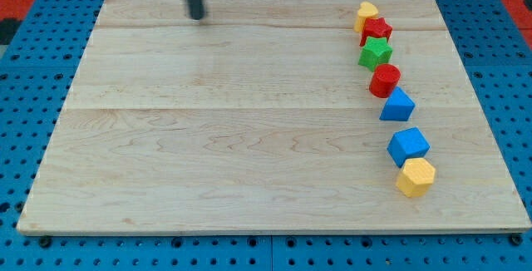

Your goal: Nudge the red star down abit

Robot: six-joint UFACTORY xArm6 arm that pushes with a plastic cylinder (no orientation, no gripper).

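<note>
Blocks – 7 at view's right: 2 yellow, 2 red incl. red star (376, 29), 2 blue, 1 green; my tip (197, 17) far left – no pincer.

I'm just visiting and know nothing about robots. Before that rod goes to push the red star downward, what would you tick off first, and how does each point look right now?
1. Red star in plain sight: ok, near the view's top right, in the column of blocks.
2. My tip located: ok, near the view's top edge, far to the view's left of every block.
3. Tip set above the star for a downward push: not ok.
4. Room above the star for the tip: not ok, the yellow block sits tight against it.
5. Free path below the star: not ok, the green star lies directly beneath it.
6. Star touching the green star: cannot tell.
</note>
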